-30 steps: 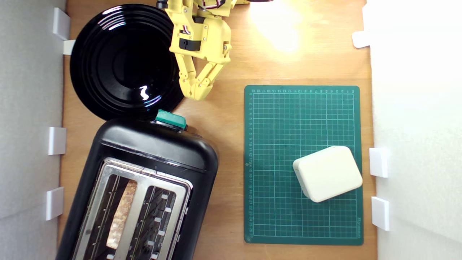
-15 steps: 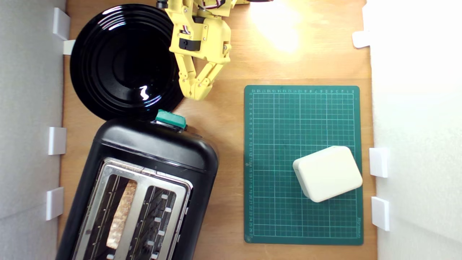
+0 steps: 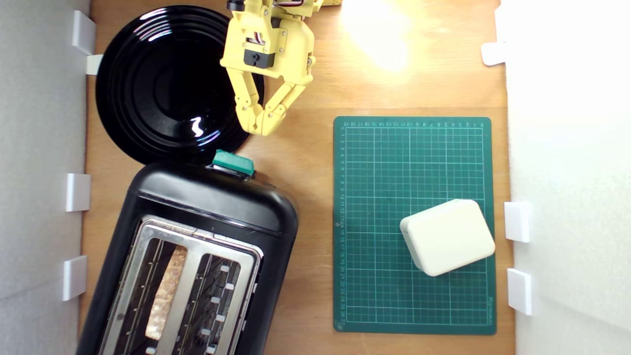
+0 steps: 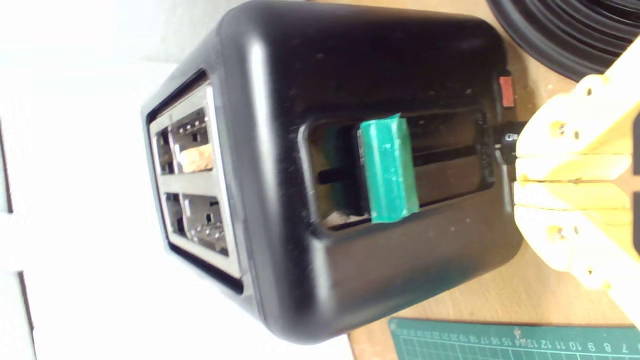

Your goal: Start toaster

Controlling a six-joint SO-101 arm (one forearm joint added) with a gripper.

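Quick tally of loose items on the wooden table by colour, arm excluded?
Black: 2 - toaster, round plate
Green: 1 - cutting mat
Cream: 1 - rounded box, sitting on the mat
Brown: 1 - toast slice in one toaster slot
Total: 5

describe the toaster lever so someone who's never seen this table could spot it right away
Find the big black toaster at the lower part of the exterior view's left, with toast in one slot. The lever juts from the end facing the black plate, near the shut gripper. It is the only teal-green piece on the toaster.
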